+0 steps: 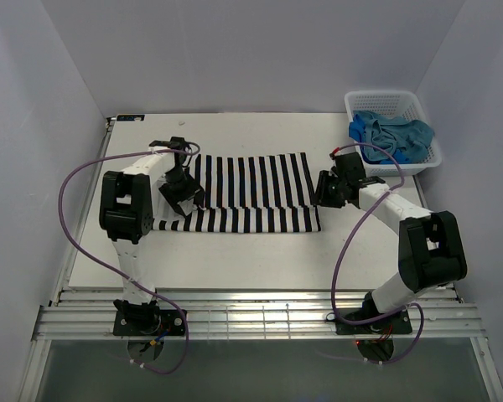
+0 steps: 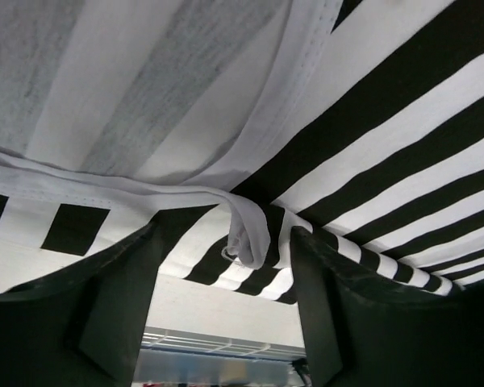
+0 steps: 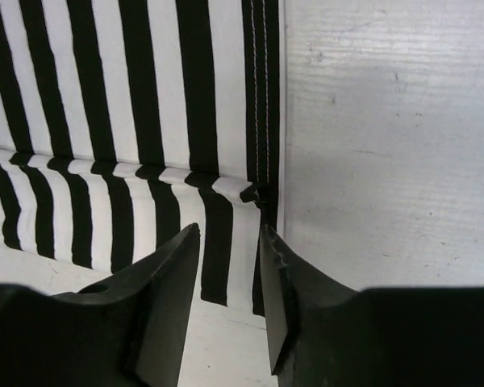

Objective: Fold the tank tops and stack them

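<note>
Folding the striped tank top (image 1: 251, 194) is in hand — it lies doubled on the table (image 1: 235, 251). Left end effector (image 1: 184, 196) and right end effector (image 1: 326, 191) stand released at its ends, the strap (image 2: 246, 234) seemingly loose. Next: regrasp for another fold.

Seen from above, the left gripper (image 1: 184, 197) covers the nine o'clock end of the striped top (image 1: 251, 188). At two o'clock, the blue tops (image 1: 394, 134) heaped in the basket (image 1: 386, 99) cannot be told apart. Both wrist views crop the striped top.
</note>
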Action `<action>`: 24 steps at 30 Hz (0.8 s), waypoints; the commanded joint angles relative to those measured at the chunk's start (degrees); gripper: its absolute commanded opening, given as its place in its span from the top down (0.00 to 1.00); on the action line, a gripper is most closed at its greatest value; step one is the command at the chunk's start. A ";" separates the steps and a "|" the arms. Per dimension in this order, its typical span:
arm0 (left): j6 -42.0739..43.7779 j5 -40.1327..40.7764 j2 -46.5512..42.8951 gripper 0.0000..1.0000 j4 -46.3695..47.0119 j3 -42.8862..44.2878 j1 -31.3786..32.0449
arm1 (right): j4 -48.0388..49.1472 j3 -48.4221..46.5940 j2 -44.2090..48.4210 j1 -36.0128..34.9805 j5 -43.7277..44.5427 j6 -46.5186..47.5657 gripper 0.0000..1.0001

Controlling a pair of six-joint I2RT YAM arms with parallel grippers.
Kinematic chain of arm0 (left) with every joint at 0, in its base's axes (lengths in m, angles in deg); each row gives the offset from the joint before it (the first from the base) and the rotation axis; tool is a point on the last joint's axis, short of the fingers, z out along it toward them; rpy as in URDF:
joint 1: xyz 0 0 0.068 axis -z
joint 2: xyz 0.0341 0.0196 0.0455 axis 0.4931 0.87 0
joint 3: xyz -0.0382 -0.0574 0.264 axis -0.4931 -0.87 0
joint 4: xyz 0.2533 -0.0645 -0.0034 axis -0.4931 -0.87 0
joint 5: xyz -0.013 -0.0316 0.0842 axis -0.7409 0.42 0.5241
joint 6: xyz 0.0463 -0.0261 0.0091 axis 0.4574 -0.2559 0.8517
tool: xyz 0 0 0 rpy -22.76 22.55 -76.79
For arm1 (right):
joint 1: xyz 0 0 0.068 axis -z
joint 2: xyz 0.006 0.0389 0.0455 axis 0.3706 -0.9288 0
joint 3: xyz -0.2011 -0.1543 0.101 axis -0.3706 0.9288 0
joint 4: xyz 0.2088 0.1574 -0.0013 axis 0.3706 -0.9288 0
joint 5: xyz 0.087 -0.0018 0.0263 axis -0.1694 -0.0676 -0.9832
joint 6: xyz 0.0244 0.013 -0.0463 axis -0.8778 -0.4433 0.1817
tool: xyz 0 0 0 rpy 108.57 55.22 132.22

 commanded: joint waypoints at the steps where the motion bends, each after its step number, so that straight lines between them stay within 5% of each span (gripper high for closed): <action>1: -0.71 1.38 -5.09 0.24 0.89 1.59 -0.25 | 1.12 -3.76 0.48 0.26 -2.13 1.99 0.56; 5: -0.71 1.02 -8.69 0.02 0.80 1.78 -0.25 | -0.20 -3.07 4.60 0.17 -7.38 3.66 0.33; 7: -0.97 0.59 -10.01 0.02 0.89 0.81 -0.25 | -0.11 -0.70 6.36 -0.09 -9.85 3.75 0.07; 13: -0.97 -2.66 -14.14 0.02 3.95 -4.46 1.85 | 1.47 4.22 9.80 -5.10 -12.76 2.79 0.10; 24: -1.59 -4.08 -10.46 0.02 13.45 -14.12 2.83 | 4.54 2.29 -1.79 -6.60 -12.94 1.73 0.10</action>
